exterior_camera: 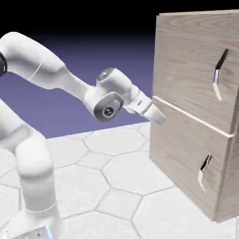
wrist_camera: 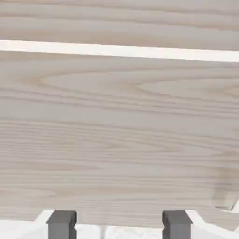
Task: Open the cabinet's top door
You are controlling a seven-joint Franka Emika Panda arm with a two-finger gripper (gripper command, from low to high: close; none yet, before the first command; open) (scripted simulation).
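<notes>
The light-wood cabinet point(exterior_camera: 229, 182) stands at the exterior view's right. Its top door point(exterior_camera: 186, 60) lies flush with the front, and its long slanted dark-and-white handle point(exterior_camera: 219, 74) is far to the right. My gripper point(exterior_camera: 158, 116) is at the cabinet's left front edge, level with the pale seam point(exterior_camera: 196, 119) between the two panels and well left of the handle. In the hand view, wood grain fills the picture, crossed near the top by the pale seam point(wrist_camera: 119, 50). My gripper point(wrist_camera: 119, 224) is open, with only wood and floor between the grey fingertips point(wrist_camera: 61, 223).
The lower panel point(exterior_camera: 179, 158) carries a shorter slanted handle point(exterior_camera: 203, 172). A white hexagon-tiled floor point(exterior_camera: 116, 177) lies in front of the cabinet. The arm's elbow and forearm point(exterior_camera: 70, 79) stretch across from the left.
</notes>
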